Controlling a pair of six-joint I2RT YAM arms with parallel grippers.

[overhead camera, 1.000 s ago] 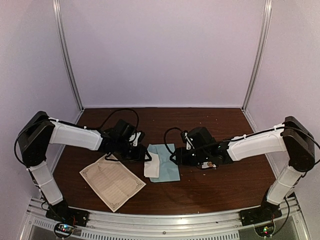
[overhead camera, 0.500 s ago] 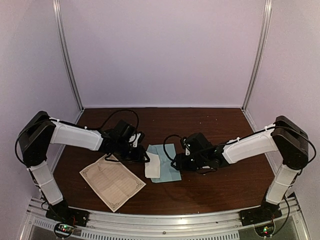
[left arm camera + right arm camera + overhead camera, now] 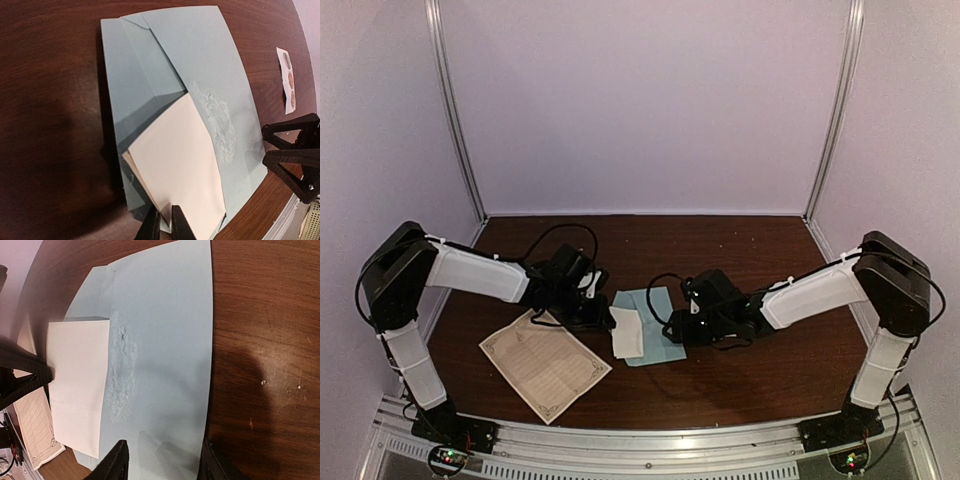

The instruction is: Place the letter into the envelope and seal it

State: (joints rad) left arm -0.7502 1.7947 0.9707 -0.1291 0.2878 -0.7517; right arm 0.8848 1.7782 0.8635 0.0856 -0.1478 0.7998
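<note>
- Step in hand, judged: sliding the folded letter into the open envelope (image 3: 655, 345); insertion under way, sealing further off.
- Another paper, not the letter, flat and unfolded on the table (image 3: 740, 250), to the near left of the envelope, held by neither gripper. Nearest corner just beside the envelope; no contact evident.
- Envelope flat at mid-table between the 2 grippers. Letter, a folded pale cream paper (image 3: 175, 165), lying across its left half, held by the left gripper. Rough whitish residue patch (image 3: 217, 120) alongside the letter.
- Left gripper (image 3: 163, 224): clenched on the near edge of the pale letter, fingers almost together with the paper edge between them.
- Right gripper (image 3: 162, 462): released, fingers well apart, low over the envelope's right edge, grasping nothing. Whether it presses the paper down cannot be told.
- Sticker strip (image 3: 286, 80) on the table beyond the envelope, untouched.
- Next move, judged: push the letter further into the envelope; letter is already folded to fit.
- Pose: both arms reaching inward from the outer bases, elbows high at the sides, forearms sloping down, wrists low at the table and facing each other across the envelope.
</note>
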